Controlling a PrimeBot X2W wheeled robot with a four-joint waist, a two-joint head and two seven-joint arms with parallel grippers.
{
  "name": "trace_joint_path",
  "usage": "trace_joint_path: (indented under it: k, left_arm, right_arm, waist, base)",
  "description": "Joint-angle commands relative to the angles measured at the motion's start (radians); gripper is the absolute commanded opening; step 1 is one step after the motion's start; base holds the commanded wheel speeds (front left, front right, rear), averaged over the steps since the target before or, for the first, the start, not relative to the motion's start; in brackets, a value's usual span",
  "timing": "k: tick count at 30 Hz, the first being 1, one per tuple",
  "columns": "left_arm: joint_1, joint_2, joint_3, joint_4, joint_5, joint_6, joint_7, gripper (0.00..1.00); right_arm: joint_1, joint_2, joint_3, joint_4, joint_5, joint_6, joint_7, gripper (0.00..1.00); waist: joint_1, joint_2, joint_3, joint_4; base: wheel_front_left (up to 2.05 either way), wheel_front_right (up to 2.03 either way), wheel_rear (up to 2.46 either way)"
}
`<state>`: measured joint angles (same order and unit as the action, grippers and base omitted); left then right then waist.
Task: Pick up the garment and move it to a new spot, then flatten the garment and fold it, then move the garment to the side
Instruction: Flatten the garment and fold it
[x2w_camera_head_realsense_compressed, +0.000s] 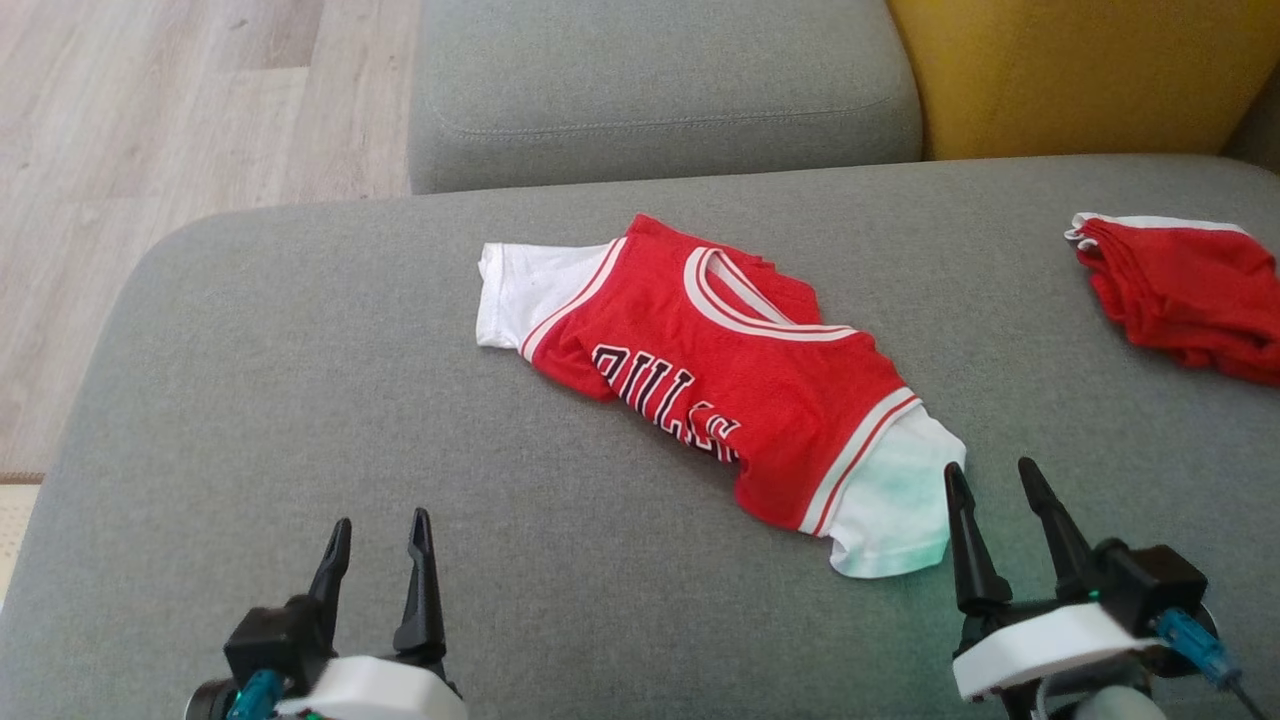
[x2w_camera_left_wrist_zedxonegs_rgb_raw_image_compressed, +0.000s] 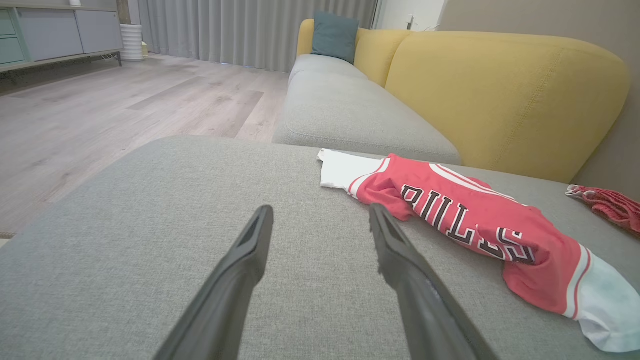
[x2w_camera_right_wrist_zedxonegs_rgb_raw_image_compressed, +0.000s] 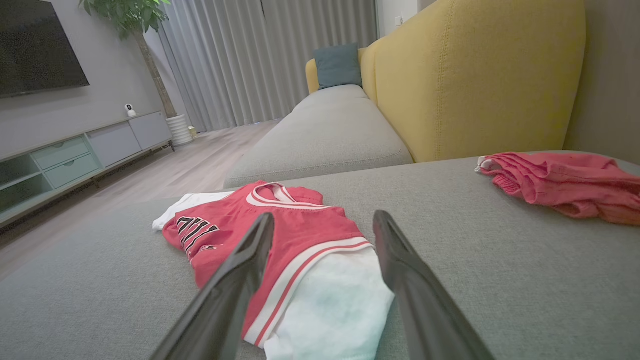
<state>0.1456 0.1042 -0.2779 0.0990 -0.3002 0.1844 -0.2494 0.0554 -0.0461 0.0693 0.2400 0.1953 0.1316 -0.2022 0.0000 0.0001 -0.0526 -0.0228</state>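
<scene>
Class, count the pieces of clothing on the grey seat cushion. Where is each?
2. A red and white jersey lies mid-cushion, one sleeve beside the right gripper. A red garment lies at the cushion's right, partly cut off in the head view; more may lie beyond.

A red cloth (x2w_camera_head_realsense_compressed: 1190, 295) lies on the grey sofa (x2w_camera_head_realsense_compressed: 350, 400).

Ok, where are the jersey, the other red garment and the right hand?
jersey (x2w_camera_head_realsense_compressed: 790, 400): head view, on the red chest panel.
other red garment (x2w_camera_head_realsense_compressed: 1190, 290): head view, on its crumpled middle.
right hand (x2w_camera_head_realsense_compressed: 991, 468): head view, midway between its open fingertips.
</scene>
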Motion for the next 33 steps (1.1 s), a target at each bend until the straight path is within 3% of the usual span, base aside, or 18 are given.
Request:
trace_joint_path:
  k: [1,17,23,33]
  left_arm:
    - [-0.027,-0.006,0.038,-0.027,0.014,-0.006,-0.012,1.00]
    - [-0.028,-0.011,0.044,-0.020,0.023,-0.014,-0.012,1.00]
    - [-0.031,-0.013,0.041,-0.023,0.028,-0.017,-0.012,1.00]
    - [-0.068,-0.014,0.014,-0.031,0.043,-0.027,-0.012,1.00]
  right_arm:
    - [-0.028,-0.004,0.022,-0.031,0.001,-0.001,-0.009,1.00]
    - [-0.029,-0.004,0.015,-0.030,0.002,-0.001,-0.013,1.00]
    - [-0.048,-0.004,-0.035,-0.012,-0.019,-0.001,0.007,1.00]
    - [-0.222,-0.004,-0.165,0.199,-0.081,-0.001,0.167,1.00]
  waist:
    - [0.0000,-0.0001,0.001,0.001]
    - [0.0000,-0.0001,0.012,0.002]
    - [0.0000,-0.0001,0.025,0.007]
    - [0.0000,-0.0001,0.107,0.065]
  base:
    - [0.00,0.00,0.00]
    - [0.00,0.00,0.00]
    - [0.00,0.00,0.00]
    - [0.00,0.00,0.00]
